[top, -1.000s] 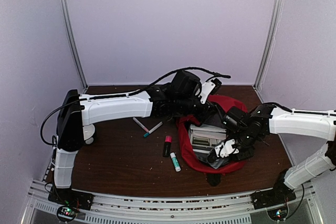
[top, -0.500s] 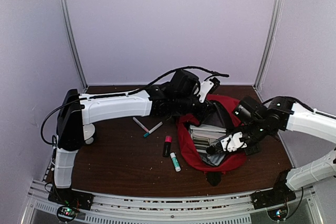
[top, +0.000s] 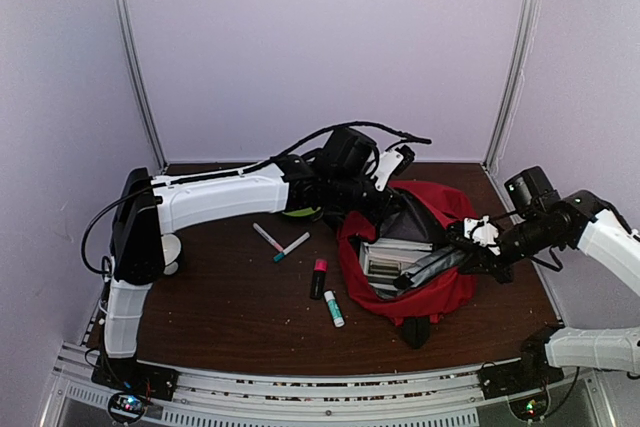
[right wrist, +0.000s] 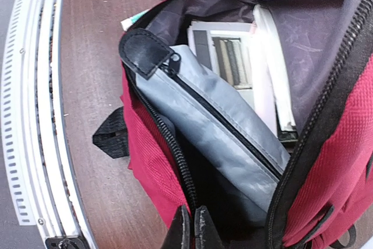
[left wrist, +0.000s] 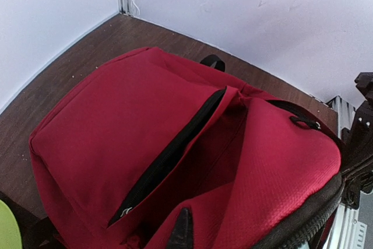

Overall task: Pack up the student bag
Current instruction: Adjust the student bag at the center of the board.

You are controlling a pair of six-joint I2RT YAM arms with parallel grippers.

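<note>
The student bag, a red backpack, lies open at the right middle of the table. A grey pouch and a book lie in its opening. My left gripper is at the bag's far rim; in the left wrist view one fingertip shows, wrapped in red fabric. My right gripper is at the bag's right side. In the right wrist view the right gripper is pinched on the bag's black zipper rim, with the grey pouch just beyond it.
Two pens, a red and black marker and a glue stick lie on the brown table left of the bag. A green object shows behind the left arm. A metal rail runs along the near edge.
My right gripper has moved right and up from the bag's front, drawing the rim with it, and the bag's mouth stands wider. The left arm has barely moved.
</note>
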